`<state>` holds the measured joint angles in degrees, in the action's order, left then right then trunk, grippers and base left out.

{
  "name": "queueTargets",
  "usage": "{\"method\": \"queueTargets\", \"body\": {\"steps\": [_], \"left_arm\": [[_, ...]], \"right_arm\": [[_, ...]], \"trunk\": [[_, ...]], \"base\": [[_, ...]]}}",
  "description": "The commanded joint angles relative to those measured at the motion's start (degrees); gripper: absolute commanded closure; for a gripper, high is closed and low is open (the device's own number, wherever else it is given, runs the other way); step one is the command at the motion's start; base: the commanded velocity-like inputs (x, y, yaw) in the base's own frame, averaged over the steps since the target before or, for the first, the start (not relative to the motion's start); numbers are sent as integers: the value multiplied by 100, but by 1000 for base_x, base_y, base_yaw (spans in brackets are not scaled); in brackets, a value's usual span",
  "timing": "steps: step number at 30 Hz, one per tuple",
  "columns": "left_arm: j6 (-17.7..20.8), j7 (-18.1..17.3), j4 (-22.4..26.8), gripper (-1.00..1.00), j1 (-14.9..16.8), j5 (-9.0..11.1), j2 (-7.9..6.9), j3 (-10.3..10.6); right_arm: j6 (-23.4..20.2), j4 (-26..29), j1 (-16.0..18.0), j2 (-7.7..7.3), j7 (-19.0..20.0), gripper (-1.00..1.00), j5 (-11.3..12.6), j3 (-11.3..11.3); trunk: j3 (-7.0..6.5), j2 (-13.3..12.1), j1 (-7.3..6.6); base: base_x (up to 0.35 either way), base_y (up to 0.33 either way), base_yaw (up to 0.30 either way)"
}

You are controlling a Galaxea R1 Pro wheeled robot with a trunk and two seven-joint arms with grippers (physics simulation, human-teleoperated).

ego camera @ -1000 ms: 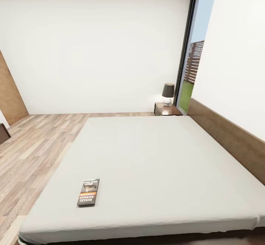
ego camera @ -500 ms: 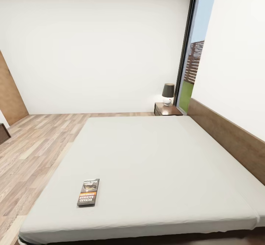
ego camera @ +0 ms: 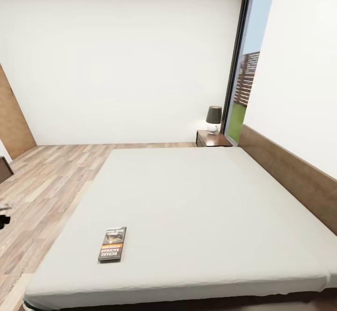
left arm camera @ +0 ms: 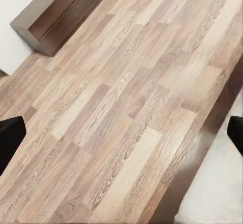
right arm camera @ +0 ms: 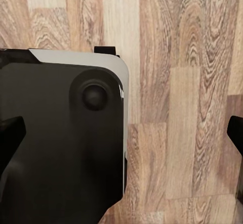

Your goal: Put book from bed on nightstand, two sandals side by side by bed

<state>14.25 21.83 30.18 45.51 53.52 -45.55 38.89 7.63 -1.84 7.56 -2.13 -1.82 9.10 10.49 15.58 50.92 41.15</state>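
Since the thin dark-grey paperback book (ego camera: 112, 244) with its orange band lies flat near the pale mattress bed's (ego camera: 201, 208) front left corner, the spread left gripper (left arm camera: 121, 133), over plank floor, should descend onto its edge; right gripper (right arm camera: 121, 128) likewise spread.

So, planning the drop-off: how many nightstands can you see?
1: the small dark reddish-brown wooden nightstand, under a lamp beyond the pale grey-white bed's far side. Another may be out of frame.

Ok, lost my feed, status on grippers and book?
Left gripper open over bare floor. Right gripper open, empty. Book flat on bed, near corner. Nothing blocking it.
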Motion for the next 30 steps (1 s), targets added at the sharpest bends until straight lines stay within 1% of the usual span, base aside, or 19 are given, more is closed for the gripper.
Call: {"method": "queueTargets", "body": {"steps": [1,4,5,9,10,13,14,18,19,23,24,26,28,29,30], "left_arm": [[18,44,14,-100,15,30,-2,39],[165,-54,6,-100,173,-75,559,41],[165,-54,6,-100,173,-75,559,41],[254,-136,-75,-100,274,-150,1329,50],[254,-136,-75,-100,274,-150,1329,50],[287,-166,-122,-100,308,-179,1855,54],[287,-166,-122,-100,308,-179,1855,54],[319,-192,-147,-100,333,-219,2442,56],[319,-192,-147,-100,333,-219,2442,56],[455,-198,-163,-100,361,-241,3009,65],[455,-198,-163,-100,361,-241,3009,65],[618,-198,-169,-100,406,-246,3231,68],[837,-197,-171,-100,449,-250,3394,67],[954,-197,-169,-100,465,-253,3456,65],[954,-197,-169,-100,465,-253,3456,65]], "right_arm": [[37,-19,8,2,-3,-100,56,49],[37,-19,8,5,-3,-100,36,52],[37,-19,8,5,-3,-100,36,52],[37,-17,8,8,-3,-100,17,56],[37,-17,8,8,-3,-100,17,56],[37,-7,8,10,-3,-100,11,57],[37,-7,8,10,-3,-100,11,57],[41,28,8,6,-3,-100,7,56],[41,28,8,6,-3,-100,7,56],[43,52,8,-2,-3,-100,5,52],[43,52,8,-2,-3,-100,5,52],[42,58,8,-4,-3,-100,5,51],[43,64,8,0,-3,-100,5,54],[44,67,8,2,-3,-100,4,54],[44,67,8,2,-3,-100,4,54]], "trunk": [[8,7,1],[8,7,1],[8,7,1],[8,7,1],[8,7,1],[8,7,1],[8,7,1],[8,7,1],[8,7,1],[8,7,1],[8,7,1],[8,7,1],[8,7,1],[8,7,1],[8,7,1]], "base": [[0,0,0],[0,0,0],[0,0,0],[0,0,0],[0,0,0],[0,0,0],[0,0,0],[0,0,0],[0,0,0],[0,0,0],[0,0,0],[0,0,0],[0,0,0],[0,0,0],[0,0,0]]}}
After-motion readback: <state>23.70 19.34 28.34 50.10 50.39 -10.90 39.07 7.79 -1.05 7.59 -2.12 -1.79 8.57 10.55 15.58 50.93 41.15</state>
